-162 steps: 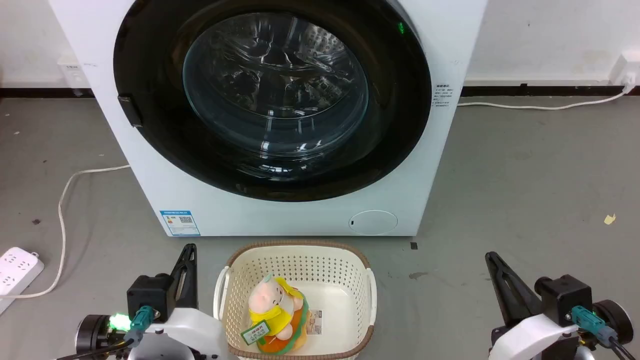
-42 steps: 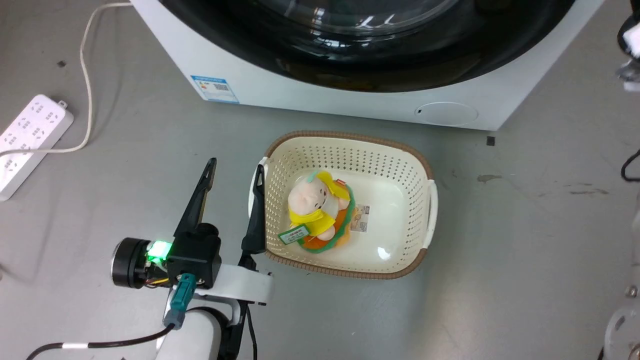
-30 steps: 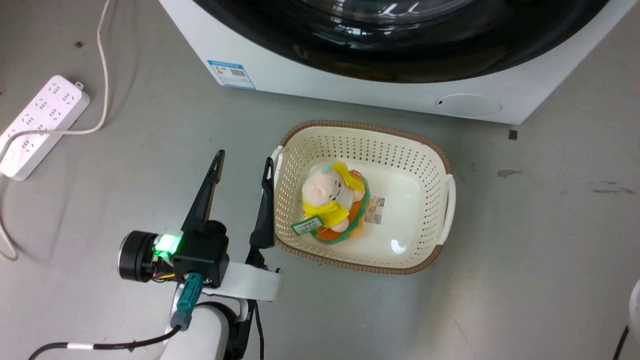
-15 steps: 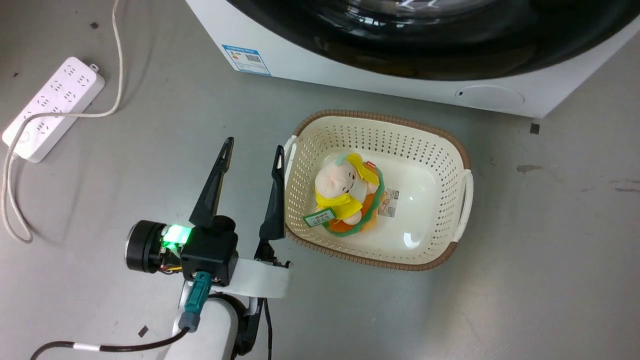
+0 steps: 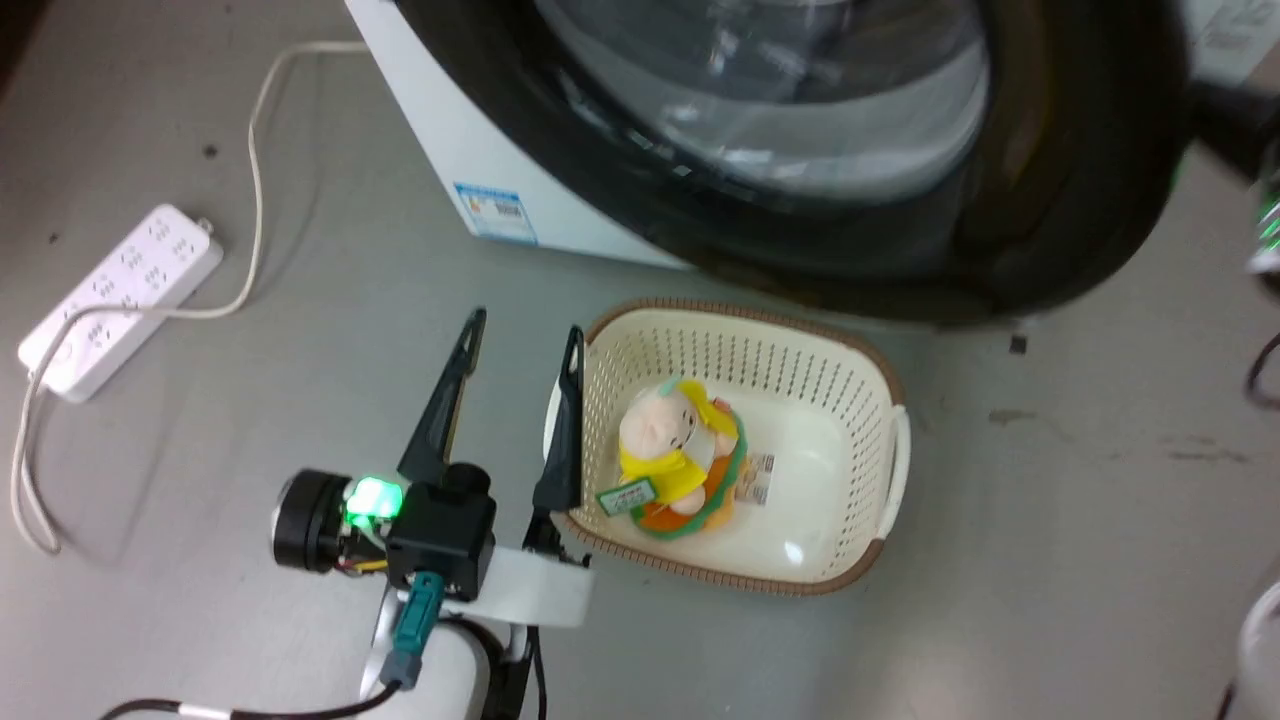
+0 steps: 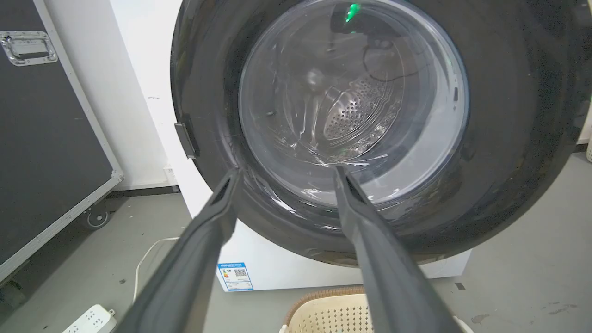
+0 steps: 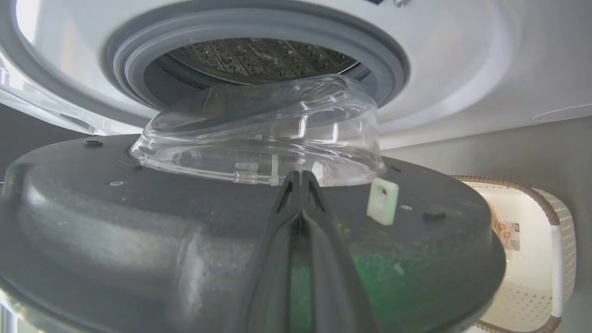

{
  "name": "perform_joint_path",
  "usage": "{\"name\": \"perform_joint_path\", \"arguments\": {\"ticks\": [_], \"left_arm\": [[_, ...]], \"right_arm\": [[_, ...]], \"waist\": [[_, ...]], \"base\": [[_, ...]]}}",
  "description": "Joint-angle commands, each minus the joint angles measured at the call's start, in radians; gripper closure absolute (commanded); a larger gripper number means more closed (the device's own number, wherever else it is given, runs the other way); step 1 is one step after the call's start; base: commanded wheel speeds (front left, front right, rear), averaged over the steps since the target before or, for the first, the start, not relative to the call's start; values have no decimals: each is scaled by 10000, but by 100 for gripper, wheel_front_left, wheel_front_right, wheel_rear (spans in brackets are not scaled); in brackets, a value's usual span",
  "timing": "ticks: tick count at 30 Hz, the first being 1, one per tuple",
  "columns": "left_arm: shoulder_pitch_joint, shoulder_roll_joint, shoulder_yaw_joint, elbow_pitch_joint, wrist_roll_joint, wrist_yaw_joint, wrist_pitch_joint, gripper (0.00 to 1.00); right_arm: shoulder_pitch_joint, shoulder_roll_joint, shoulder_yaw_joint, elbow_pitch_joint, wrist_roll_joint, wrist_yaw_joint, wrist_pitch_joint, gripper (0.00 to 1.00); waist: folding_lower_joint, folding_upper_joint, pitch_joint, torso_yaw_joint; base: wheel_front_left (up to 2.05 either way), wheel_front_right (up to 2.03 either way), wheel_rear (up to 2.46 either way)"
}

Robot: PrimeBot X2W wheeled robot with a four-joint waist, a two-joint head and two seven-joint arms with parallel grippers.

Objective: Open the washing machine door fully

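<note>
The washing machine door (image 5: 1080, 200) is a glossy black disc with a clear glass bowl, and it stands swung partly out from the white machine (image 5: 430, 120). In the right wrist view I see its dark inner face (image 7: 138, 217), with the grey rubber ring and steel drum (image 7: 259, 55) behind it. My right gripper (image 7: 300, 175) is shut, its tips against the inner face at the foot of the glass bowl, next to a white latch (image 7: 383, 201). My left gripper (image 5: 525, 325) is open and empty, low beside the basket. It faces the door's outer side (image 6: 508, 138), whose hinge is at the left.
A cream basket (image 5: 890, 400) with a plush toy (image 5: 675, 455) sits on the floor under the door's lower edge. A white power strip (image 5: 120, 300) and its cable lie on the left. A black case (image 6: 46, 138) stands to the left of the machine.
The door, nearly flush with the machine front half a second ago, now stands swung out over the basket. The head view has shifted. My left gripper stays open beside the basket.
</note>
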Motion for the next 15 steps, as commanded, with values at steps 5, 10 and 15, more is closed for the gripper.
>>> {"name": "perform_joint_path", "arguments": {"ticks": [5,10,15], "left_arm": [[554,65,-82,197,-64,-9,-55,0],[968,117,-52,283,-94,15,-55,0],[1286,217,-36,446,-137,-78,-55,0]], "right_arm": [[1535,829,64,-970,220,19,806,100],[2676,1067,268,-1771,721,19,1506,100],[3511,1087,1222,-1856,2081,19,1754,100]], "waist": [[1,0,-971,-292],[1,0,-1462,-435],[1,0,-1809,-479]], "base": [[0,0,0],[0,0,0],[0,0,0]]}}
